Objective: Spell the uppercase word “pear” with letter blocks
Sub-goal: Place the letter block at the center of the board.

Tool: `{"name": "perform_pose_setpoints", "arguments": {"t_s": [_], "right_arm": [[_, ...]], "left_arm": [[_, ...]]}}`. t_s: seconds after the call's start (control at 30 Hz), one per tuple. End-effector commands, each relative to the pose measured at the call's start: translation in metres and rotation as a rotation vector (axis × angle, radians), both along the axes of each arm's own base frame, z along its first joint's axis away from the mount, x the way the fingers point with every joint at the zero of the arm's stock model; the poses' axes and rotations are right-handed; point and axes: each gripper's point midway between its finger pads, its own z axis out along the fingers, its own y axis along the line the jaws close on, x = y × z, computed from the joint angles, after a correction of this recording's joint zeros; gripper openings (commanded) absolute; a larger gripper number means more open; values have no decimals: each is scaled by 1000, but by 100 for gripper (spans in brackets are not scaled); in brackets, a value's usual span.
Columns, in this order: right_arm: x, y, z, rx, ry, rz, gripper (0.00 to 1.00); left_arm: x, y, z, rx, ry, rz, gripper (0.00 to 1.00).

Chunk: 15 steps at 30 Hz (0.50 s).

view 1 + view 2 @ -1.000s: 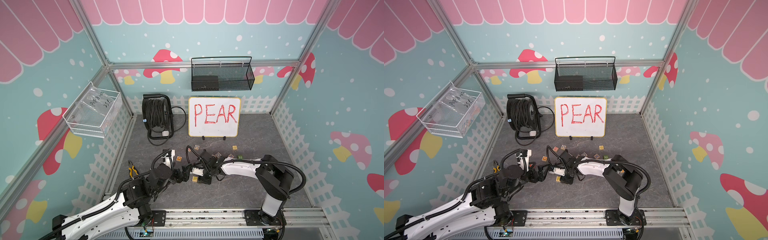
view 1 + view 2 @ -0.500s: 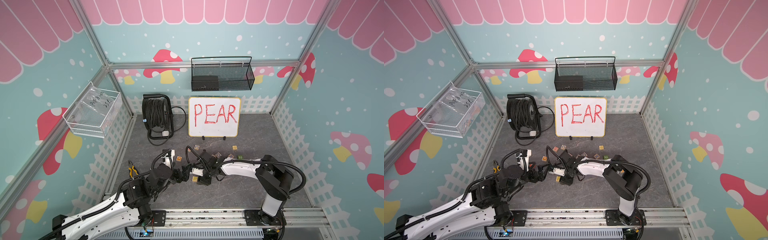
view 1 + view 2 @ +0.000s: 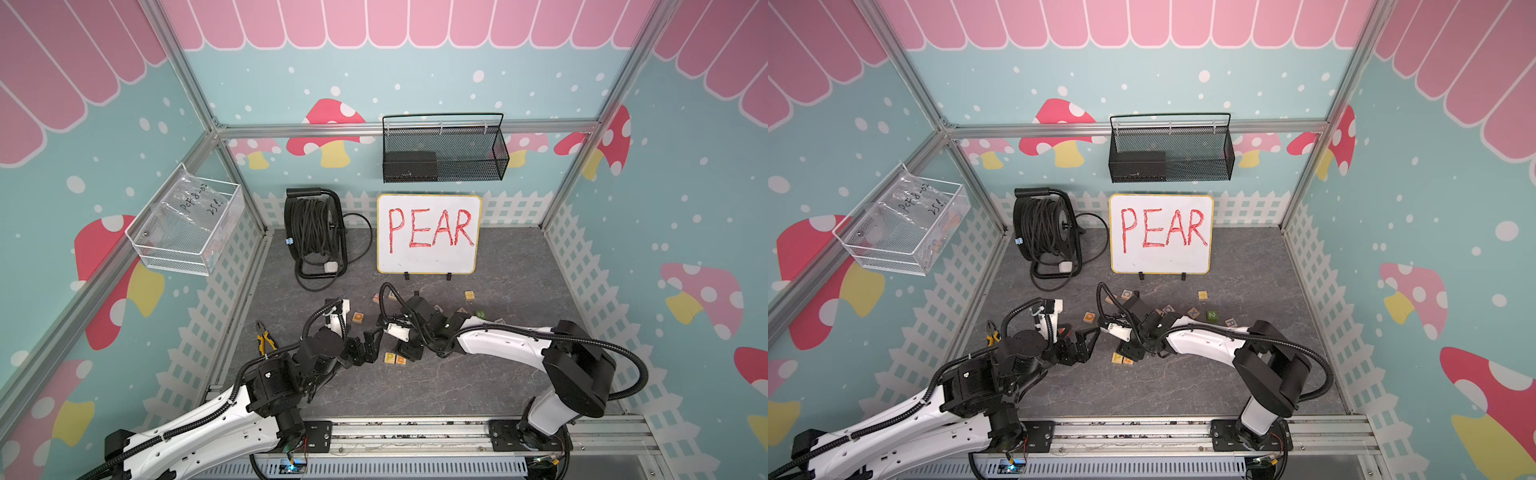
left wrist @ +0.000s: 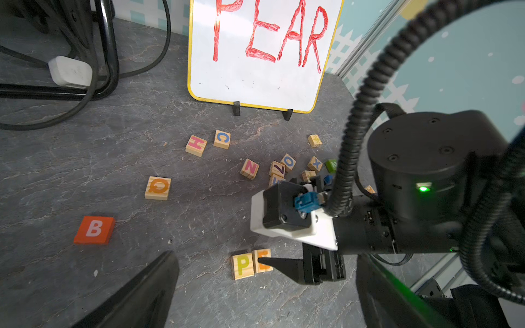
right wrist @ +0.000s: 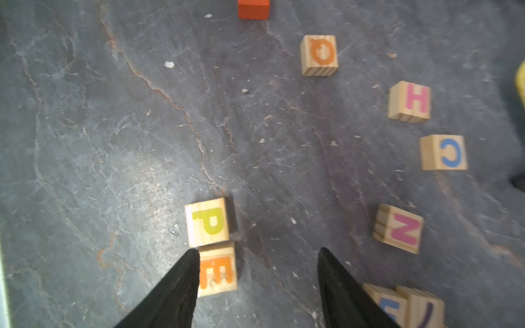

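Observation:
Two letter blocks lie side by side and touching on the grey floor: the yellow-green P (image 5: 208, 222) (image 3: 389, 357) and the orange E (image 5: 220, 269) (image 3: 400, 359). My right gripper (image 5: 257, 251) (image 3: 406, 353) hangs low over them and is open. One of its black fingers (image 5: 181, 284) is above the E, while the other stands well clear. Just left of the pair is my left gripper (image 3: 369, 345), open and holding nothing; its fingers (image 4: 147, 292) are spread wide. I cannot pick out the A and R blocks.
Loose blocks lie behind the pair: Q (image 4: 157, 188), H (image 4: 196, 145), C (image 4: 222, 139), N (image 4: 249, 168) and a cluster (image 4: 287, 166) partly hidden by the right arm. A red B block (image 4: 94, 229), pliers (image 3: 264, 340), a cable reel (image 3: 313, 232) and the whiteboard (image 3: 428, 235) stand around.
My right gripper's jaws have spread apart and let go of the E block, which lies beside the P. That gripper has also risen a little, while my left arm has barely moved.

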Motion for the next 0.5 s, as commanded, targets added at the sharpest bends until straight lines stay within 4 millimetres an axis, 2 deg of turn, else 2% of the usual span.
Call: {"name": "perform_pose_setpoints", "arguments": {"t_s": [0.0, 0.23, 0.3, 0.47], "right_arm": [[25, -15, 22, 38, -127, -170, 71], [61, -77, 47, 84, -269, -564, 79], [67, -95, 56, 123, -281, -673, 80], [75, -150, 77, 239, -293, -965, 90]], "left_arm": [[0, -9, 15, -33, -36, -40, 100], [0, -37, 21, 5, -58, -164, 99], [2, -44, 22, 29, -61, -185, 99], [8, -67, 23, 86, -66, -256, 100]]}}
